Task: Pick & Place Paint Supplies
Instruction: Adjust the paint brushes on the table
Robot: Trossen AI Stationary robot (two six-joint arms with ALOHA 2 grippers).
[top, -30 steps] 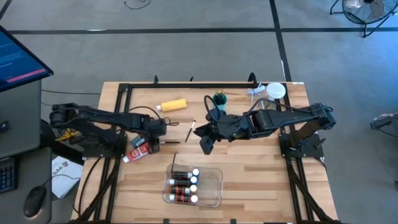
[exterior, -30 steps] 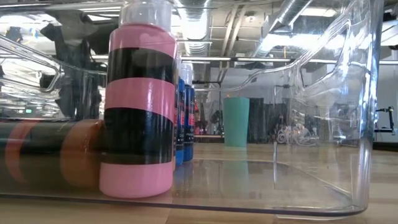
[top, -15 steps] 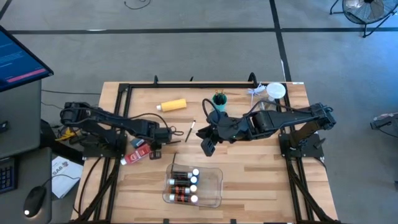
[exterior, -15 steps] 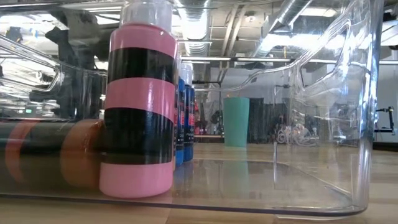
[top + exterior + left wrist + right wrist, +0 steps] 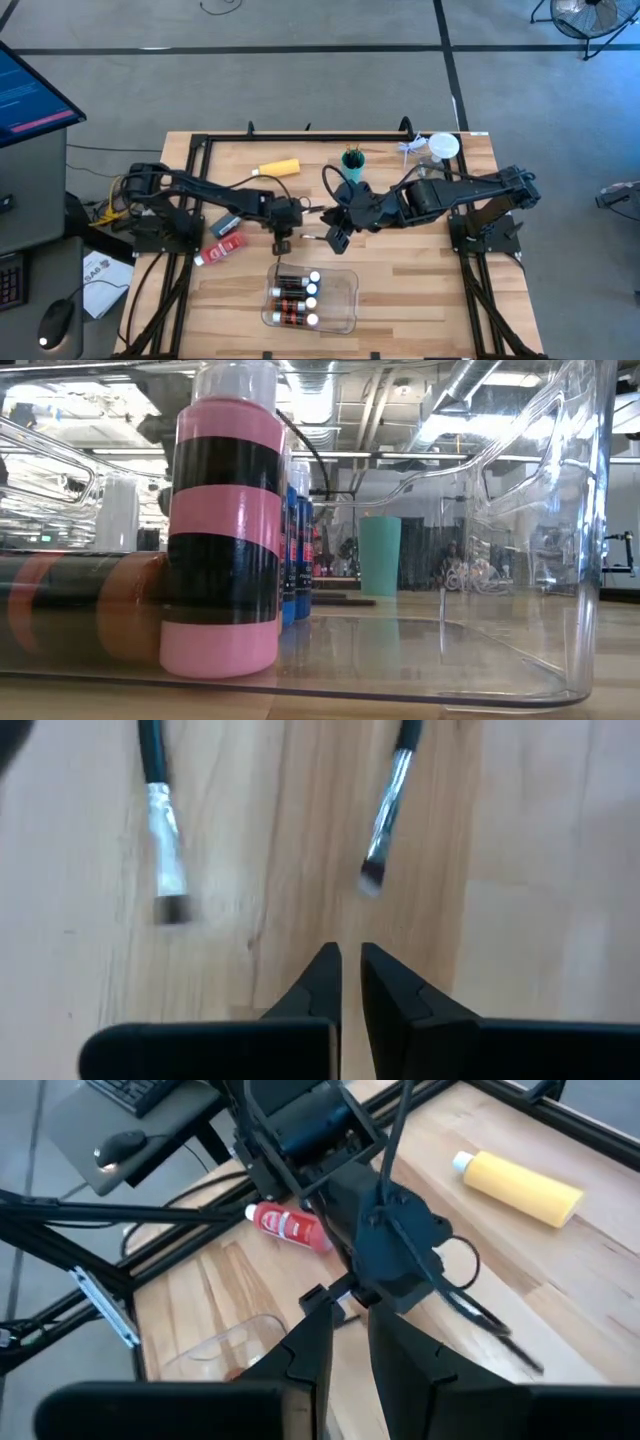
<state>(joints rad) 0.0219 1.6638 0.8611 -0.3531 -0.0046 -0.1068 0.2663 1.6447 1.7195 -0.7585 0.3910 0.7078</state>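
A wooden surface is seen from above, with two dark robot arms reaching toward its middle.

The left gripper is positioned near the centre, just above the clear plastic tray. Its jaws are closed, with only a thin slit between the tips, and nothing is held between them. In the left wrist view, two thin brushes are seen lying flat on the wood just beyond the closed tips: one brush to one side and another brush nearer the middle, both apart from the jaws.

The right gripper is positioned close beside the left one, also near the centre. Its jaws are seen almost closed with a narrow gap, and nothing is visibly held.

Inside the tray, small bottles with white caps are laid side by side. In the low view, a pink and black banded bottle is seen upright against the tray wall, with a blue bottle behind it.

A yellow bottle is lying on its side toward the far left part of the surface. A red tube is lying near the left edge, beside the left arm. A teal cup holding brushes is standing toward the far middle.
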